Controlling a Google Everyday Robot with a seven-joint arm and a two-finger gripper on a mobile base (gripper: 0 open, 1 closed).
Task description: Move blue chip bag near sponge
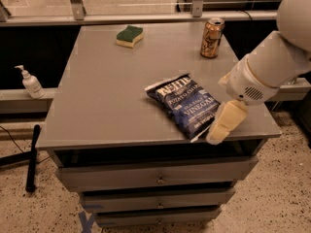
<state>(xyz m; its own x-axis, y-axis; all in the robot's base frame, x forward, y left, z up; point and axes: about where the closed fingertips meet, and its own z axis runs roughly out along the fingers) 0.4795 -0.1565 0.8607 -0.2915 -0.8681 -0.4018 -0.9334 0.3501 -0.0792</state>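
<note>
The blue chip bag (185, 104) lies flat on the grey table top (107, 96), near the front right edge, its white lettering facing up. The sponge (129, 36), green top over yellow, sits at the far back of the table, left of centre. My gripper (224, 124) hangs from the white arm at the right, just off the bag's lower right corner and close to the table's front edge. It appears to touch or nearly touch the bag's white sealed end.
A gold-brown drink can (212, 31) stands at the back right of the table. Drawers (158, 178) are below the top. A white pump bottle (30, 82) stands on a ledge to the left. A black pole (32, 157) lies on the floor at left.
</note>
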